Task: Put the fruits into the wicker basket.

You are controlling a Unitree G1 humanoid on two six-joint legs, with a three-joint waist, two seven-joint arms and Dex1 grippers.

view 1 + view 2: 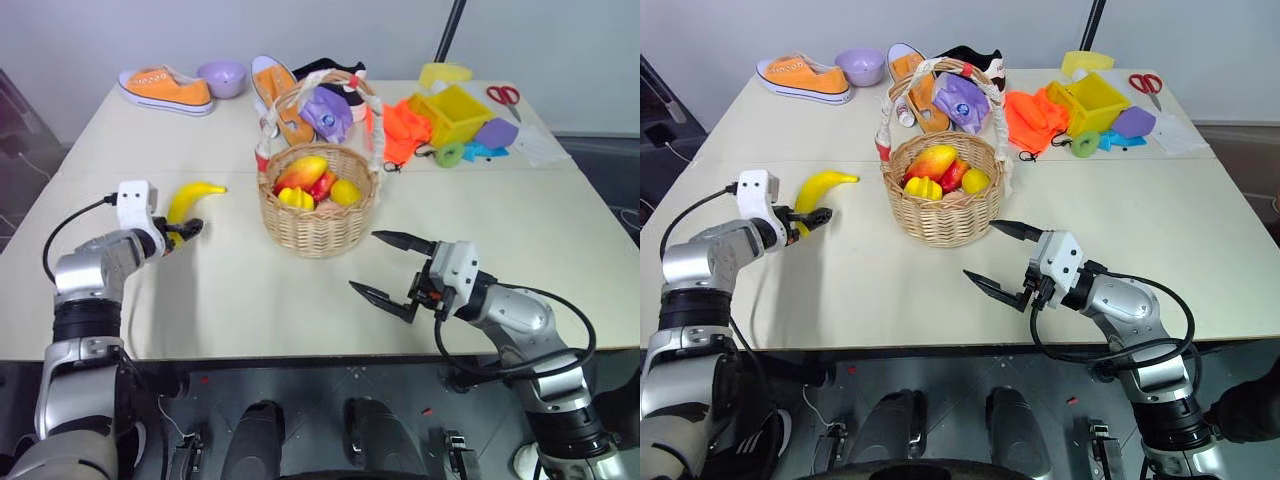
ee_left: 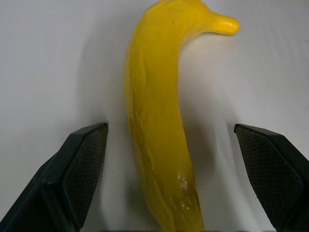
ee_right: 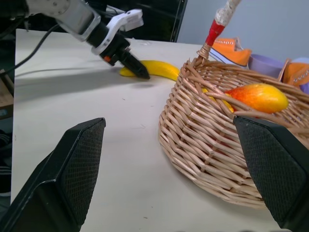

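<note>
Banana (image 1: 192,199) lies on the table (image 1: 520,230), left of the basket (image 1: 318,212). Left gripper (image 2: 169,164) is spread wide with the banana's near end between its fingers, which are not clamped on it. Mango (image 1: 302,171), peach (image 1: 323,185) and small yellow pieces (image 1: 345,192) sit in the basket. Right gripper (image 1: 388,265) hangs unclenched and empty just in front of the basket, apart from it.

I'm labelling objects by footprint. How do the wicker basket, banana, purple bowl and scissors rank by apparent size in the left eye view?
1. wicker basket
2. banana
3. purple bowl
4. scissors
The bowl and scissors lie farther away, so their places are unsure.
</note>
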